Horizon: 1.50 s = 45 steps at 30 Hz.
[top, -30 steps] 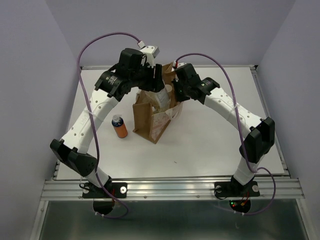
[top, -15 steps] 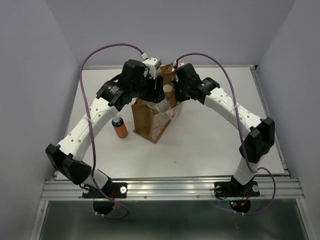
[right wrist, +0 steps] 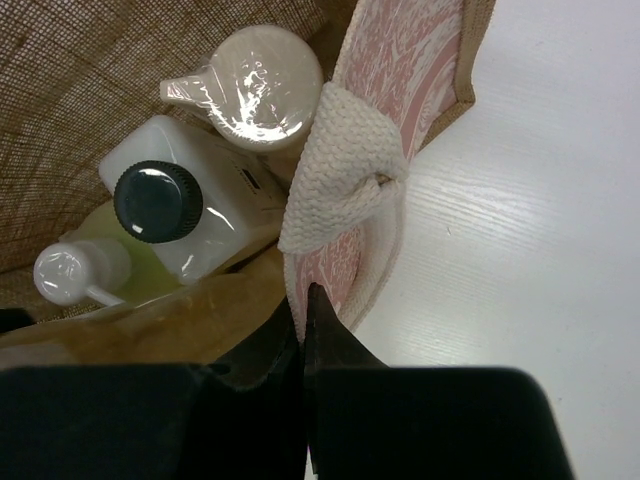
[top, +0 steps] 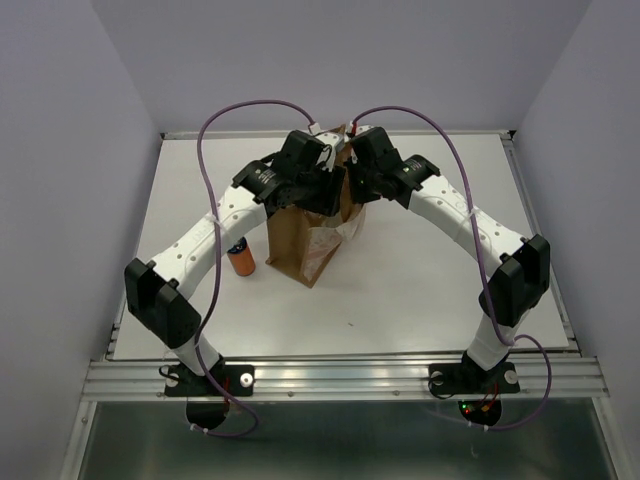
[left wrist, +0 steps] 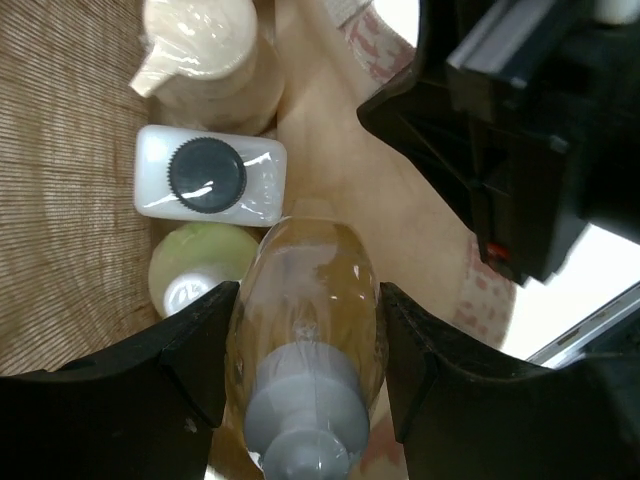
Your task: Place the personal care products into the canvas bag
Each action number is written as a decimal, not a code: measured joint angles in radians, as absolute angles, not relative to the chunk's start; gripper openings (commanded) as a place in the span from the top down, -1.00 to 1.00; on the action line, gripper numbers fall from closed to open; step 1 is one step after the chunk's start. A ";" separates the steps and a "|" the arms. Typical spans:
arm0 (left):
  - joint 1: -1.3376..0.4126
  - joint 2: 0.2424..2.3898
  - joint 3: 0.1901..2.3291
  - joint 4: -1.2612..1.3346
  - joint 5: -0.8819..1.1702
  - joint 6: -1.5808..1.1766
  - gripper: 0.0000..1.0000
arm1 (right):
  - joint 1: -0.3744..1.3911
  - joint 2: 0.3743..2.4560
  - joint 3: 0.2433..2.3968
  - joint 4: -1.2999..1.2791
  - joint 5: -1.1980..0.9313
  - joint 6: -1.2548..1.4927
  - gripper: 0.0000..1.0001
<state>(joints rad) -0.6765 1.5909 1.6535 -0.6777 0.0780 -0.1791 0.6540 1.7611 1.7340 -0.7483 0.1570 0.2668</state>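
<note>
The canvas bag (top: 300,245) stands upright mid-table. My left gripper (top: 322,185) is over its open mouth, shut on the amber bottle with white cap (left wrist: 310,270), which hangs bottom-down into the bag between the fingers (left wrist: 195,350). Inside the bag lie the beige bottle (left wrist: 205,50), the translucent white bottle with black cap (left wrist: 208,180) and the yellow-green bottle (left wrist: 195,275). My right gripper (right wrist: 305,300) is shut on the bag's printed rim (right wrist: 400,70) beside its white woven handle (right wrist: 340,170). The orange bottle with dark blue cap (top: 240,258) stands on the table left of the bag.
The white table (top: 430,290) runs to a metal rail at the near edge (top: 340,378). Purple cables arch over both arms above the bag. Grey walls close in the back and both sides.
My left arm has come down with the amber bottle, over the bag's mouth. The right gripper has held the rim in place. The orange bottle has not moved.
</note>
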 measured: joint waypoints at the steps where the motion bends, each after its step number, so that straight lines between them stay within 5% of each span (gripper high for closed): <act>1: -0.679 1.605 1.654 -0.679 0.078 -0.179 1.00 | 0.654 1.761 1.734 -0.748 0.157 0.267 0.99; 32: -0.701 1.714 1.600 -0.672 -0.039 -0.268 1.00 | 0.654 1.758 1.740 -0.775 0.158 0.271 0.99; 33: -0.701 1.720 1.612 -0.680 -0.043 -0.269 0.90 | 0.654 1.757 1.740 -0.776 0.158 0.273 0.99; 34: -0.701 1.729 1.621 -0.686 -0.046 -0.271 0.45 | 0.654 1.755 1.740 -0.776 0.158 0.274 0.99; 37: -0.701 1.748 1.651 -0.710 -0.050 -0.274 0.05 | 0.651 1.752 1.740 -0.776 0.158 0.280 0.99; 45: -0.701 1.770 1.692 -0.757 -0.047 -0.281 -0.42 | 0.644 1.747 1.736 -0.776 0.157 0.284 0.99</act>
